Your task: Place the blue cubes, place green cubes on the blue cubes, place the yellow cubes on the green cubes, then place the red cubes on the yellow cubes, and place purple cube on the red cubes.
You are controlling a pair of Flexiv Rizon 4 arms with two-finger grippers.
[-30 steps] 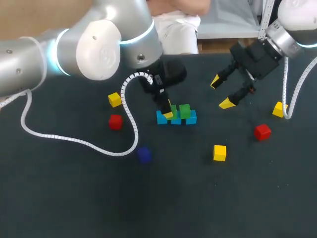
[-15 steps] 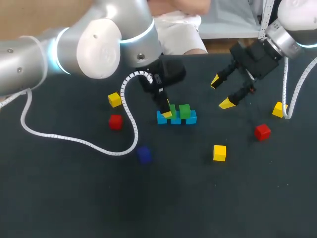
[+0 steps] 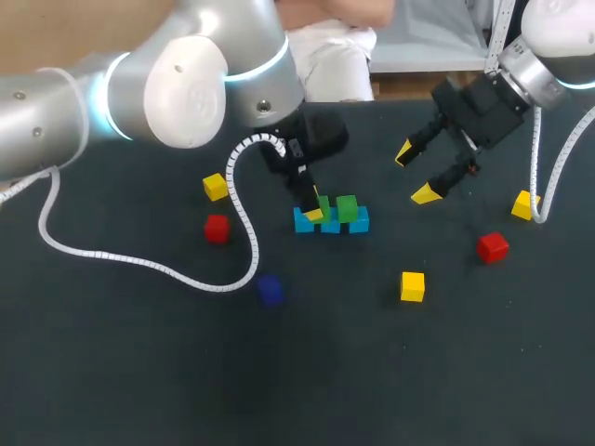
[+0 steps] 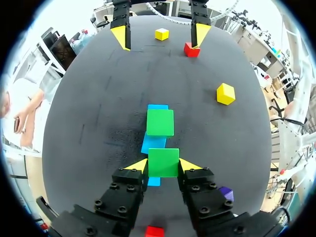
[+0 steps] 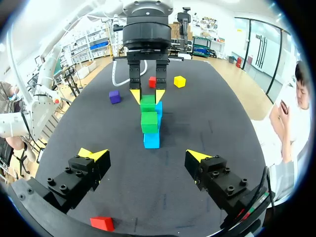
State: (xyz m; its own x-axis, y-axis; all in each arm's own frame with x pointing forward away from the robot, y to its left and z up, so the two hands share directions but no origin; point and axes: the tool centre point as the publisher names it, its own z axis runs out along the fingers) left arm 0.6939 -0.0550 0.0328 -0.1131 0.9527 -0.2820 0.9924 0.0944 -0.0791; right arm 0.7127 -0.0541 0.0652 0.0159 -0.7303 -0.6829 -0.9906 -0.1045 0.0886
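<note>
Three blue cubes [image 3: 332,227] lie in a row, with small gaps between them, at the middle of the table [image 3: 139,372]. Two green cubes sit on that row. The right green [image 3: 347,207] stands free. The left green [image 3: 323,203] is clamped in the left gripper [image 3: 313,210], which comes down from the far side; the left wrist view shows one yellow tip pressed on each side of it.

The right gripper [image 3: 416,174] hangs above the table, to the right of the row and farther back, with its fingers spread wide and nothing between them.

Six more cubes lie loose:
- The left yellow [image 3: 215,187] lies left of the row, with the left red [image 3: 217,228] just nearer.
- The purple cube [image 3: 271,290] lies near and left of the row.
- The near yellow [image 3: 412,285] lies near and right of the row.
- The right red [image 3: 492,246] lies farther right.
- The right yellow [image 3: 523,204] lies beyond the right red, beside the right arm's cable.
</note>
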